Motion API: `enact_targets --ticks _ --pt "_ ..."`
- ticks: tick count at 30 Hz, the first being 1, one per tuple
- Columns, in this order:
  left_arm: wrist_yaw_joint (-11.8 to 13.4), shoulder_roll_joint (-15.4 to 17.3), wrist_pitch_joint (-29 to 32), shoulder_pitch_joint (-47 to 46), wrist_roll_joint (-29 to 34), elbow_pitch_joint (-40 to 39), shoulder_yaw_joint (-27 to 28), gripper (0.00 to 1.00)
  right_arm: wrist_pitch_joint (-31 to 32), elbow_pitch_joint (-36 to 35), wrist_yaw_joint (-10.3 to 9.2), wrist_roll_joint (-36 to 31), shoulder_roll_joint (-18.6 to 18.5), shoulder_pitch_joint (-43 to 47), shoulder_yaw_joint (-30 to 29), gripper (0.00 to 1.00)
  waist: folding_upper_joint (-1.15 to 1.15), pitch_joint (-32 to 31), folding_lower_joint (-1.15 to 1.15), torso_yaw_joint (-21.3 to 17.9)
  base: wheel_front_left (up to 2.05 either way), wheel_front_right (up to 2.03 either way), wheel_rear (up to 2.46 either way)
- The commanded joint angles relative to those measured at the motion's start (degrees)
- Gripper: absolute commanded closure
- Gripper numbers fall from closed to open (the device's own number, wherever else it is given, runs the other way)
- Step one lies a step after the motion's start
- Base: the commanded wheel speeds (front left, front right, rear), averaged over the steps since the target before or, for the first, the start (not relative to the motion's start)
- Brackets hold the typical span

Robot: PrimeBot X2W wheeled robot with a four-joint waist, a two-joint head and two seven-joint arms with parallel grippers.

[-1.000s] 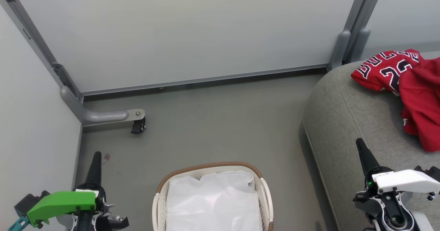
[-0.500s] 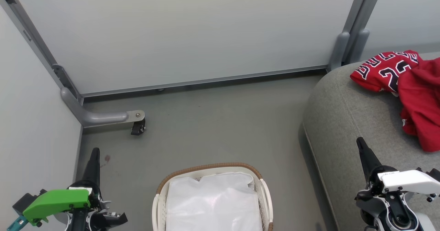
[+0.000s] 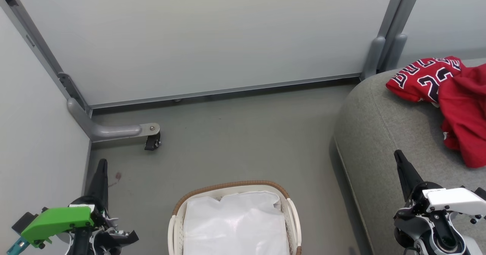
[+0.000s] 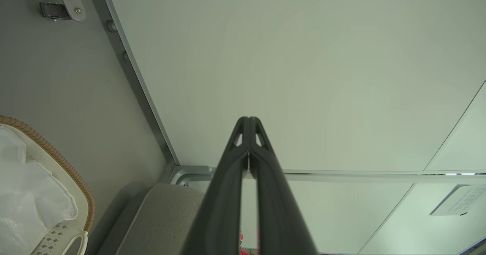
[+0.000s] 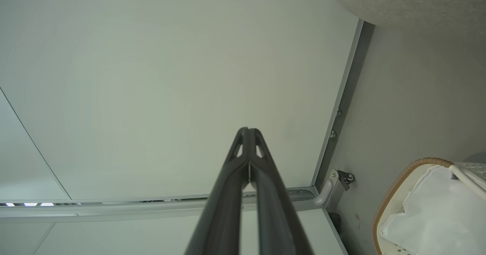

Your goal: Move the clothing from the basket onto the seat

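Far left of the head view: left gripper (image 3: pixel 101 166) low beside the side panel (image 3: pixel 34 133), green cover behind it, pointing up over the floor (image 3: pixel 243 133). Its fingers are pressed together and hold nothing. Left wrist view agrees: fingers (image 4: pixel 228 186) meet at the tip with nothing between them, and the basket rim and a seat corner sit at that view's lower left.

Up and right of that gripper, a grey bracket with a black caster (image 3: pixel 152 142) stands on the floor.

Bottom centre: basket (image 3: pixel 228 184) with a brown rim, on the floor, cut off by the bottom edge. White liner (image 3: pixel 235 224) shows inside it.

Right: grey seat (image 3: pixel 379 133) with a rounded edge, apart from the basket, a strip of floor between them.

Low right: right gripper (image 3: pixel 399 158) with a white cover, over the seat's front part, fingers closed and empty. Right wrist view: fingers (image 5: pixel 265 194) shut tip to tip, aimed at the back panel (image 5: pixel 152 76).

Far right: clothing (image 3: pixel 455 95) lies bunched on the seat. It is red, with part of the lettering and number facing up at its left end, and it runs off the right edge. It is clear of the right gripper.
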Motion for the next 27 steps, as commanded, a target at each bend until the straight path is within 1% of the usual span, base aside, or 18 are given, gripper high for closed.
enact_targets --ticks 1,27 --pt "-0.35 0.33 0.23 -0.62 -0.27 -0.07 0.16 1.00 0.20 -0.25 -0.04 0.17 -0.37 0.61 -0.15 1.00 0.00 0.00 0.00 0.00 0.00 0.00 0.00" --pt "-0.35 0.33 0.21 -0.61 -0.27 -0.06 0.14 1.00 0.20 -0.23 -0.04 0.17 -0.37 0.60 -0.14 1.00 0.00 0.00 0.00 0.00 0.00 0.00 0.00"
